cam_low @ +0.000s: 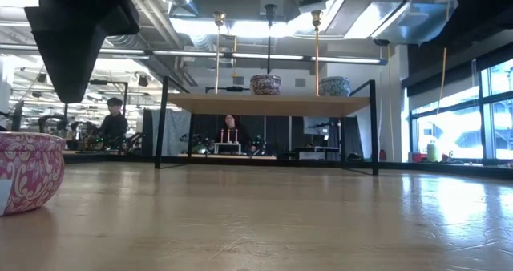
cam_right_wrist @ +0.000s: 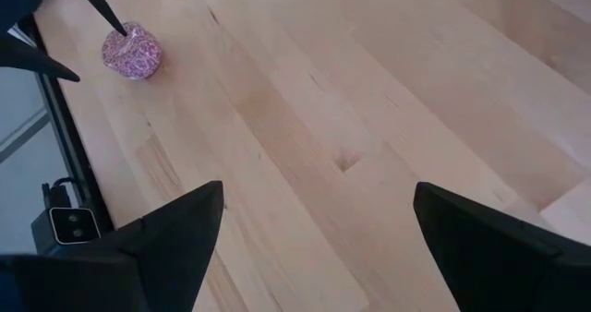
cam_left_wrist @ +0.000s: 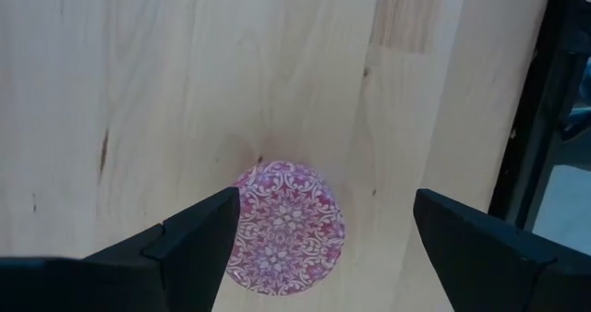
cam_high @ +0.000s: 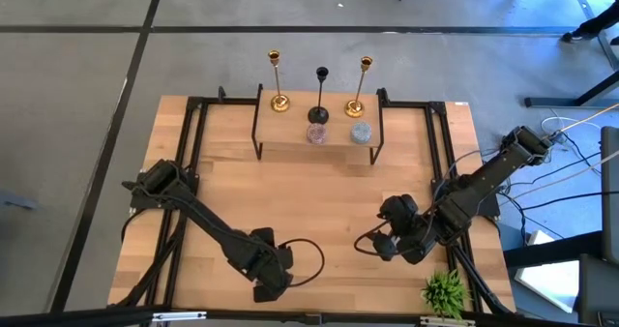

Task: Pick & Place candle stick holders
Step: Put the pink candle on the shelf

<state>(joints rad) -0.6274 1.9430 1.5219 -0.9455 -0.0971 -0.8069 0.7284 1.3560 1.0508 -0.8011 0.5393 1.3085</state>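
The pink squat holder stands on its base on the table near the front edge. It also shows in the low view and the right wrist view. My left gripper hangs open above it, one finger on each side, and hides it in the high view. My right gripper is open and empty over the table's right near part. On a raised shelf at the back stand two gold sticks, a black stick, and the purple and light blue holders.
A black metal frame runs along the table's left and right sides. A small green spiky plant sits at the front right corner. Cables trail by both grippers. Bare wood lies between the shelf and the grippers. People show in the room behind.
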